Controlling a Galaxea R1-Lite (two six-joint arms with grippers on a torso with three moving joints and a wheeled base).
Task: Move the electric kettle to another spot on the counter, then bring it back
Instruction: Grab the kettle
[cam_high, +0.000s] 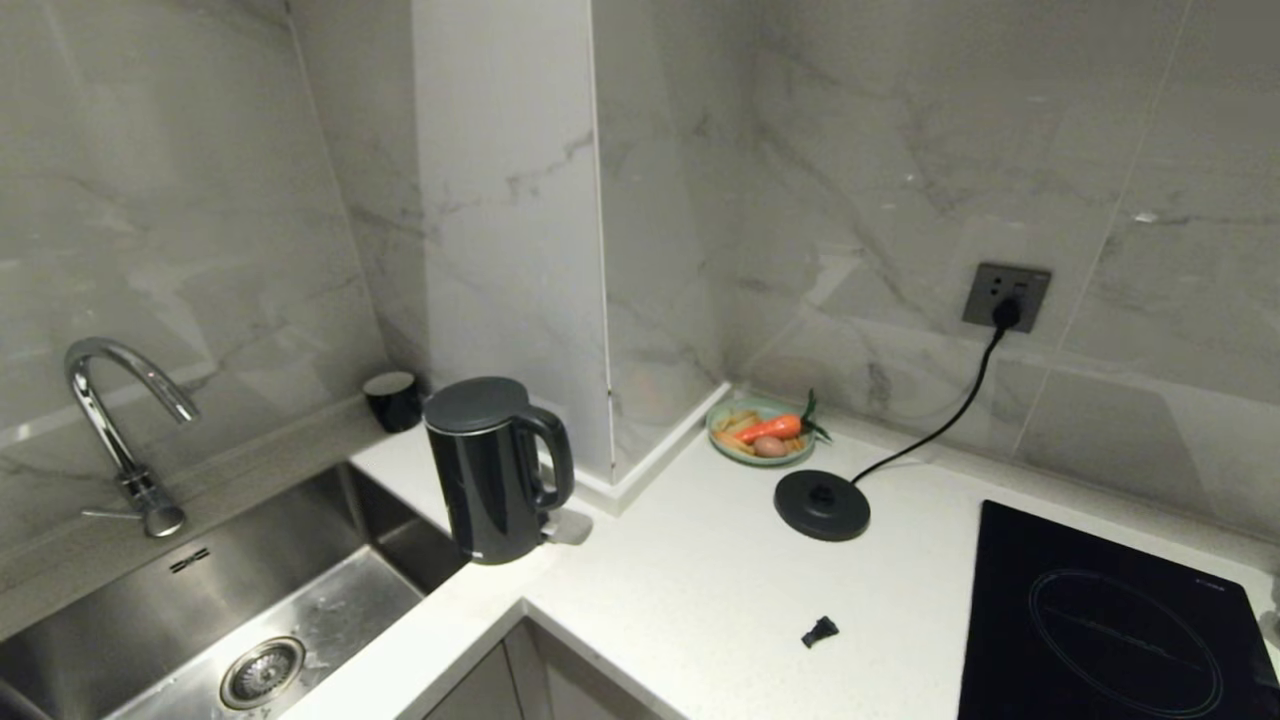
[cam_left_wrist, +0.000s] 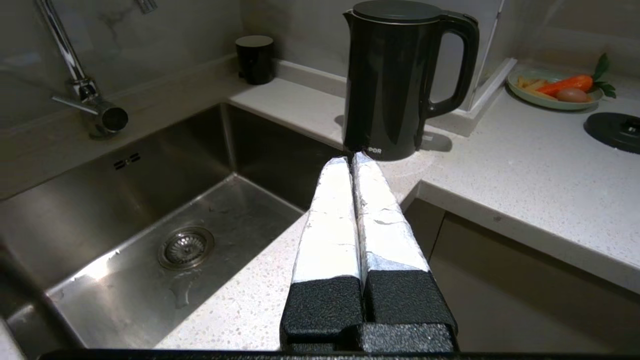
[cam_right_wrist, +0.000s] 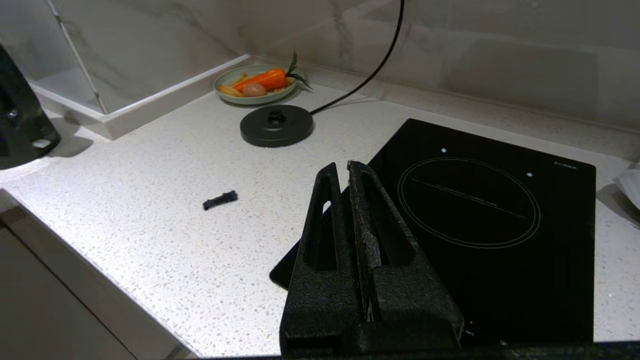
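- Matte black jug kettle with domed lid (cam_high: 492, 470) stands upright on white speckled stone worktop (cam_high: 700, 590) by the sink corner, off its base disc (cam_high: 821, 505)
- Likely rigid, smooth, heavy if filled; take by loop handle (cam_left_wrist: 457, 65)
- Base lettering partly hidden, ends "POR"
- Left end effector (cam_left_wrist: 351, 161) and right end effector (cam_right_wrist: 339, 172) closed, empty

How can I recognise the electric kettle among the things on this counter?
Start at the steel sink; on the white counter at its back right corner stands the electric kettle. It is a tall black jug with a loop handle, much taller than the small black cup behind it.
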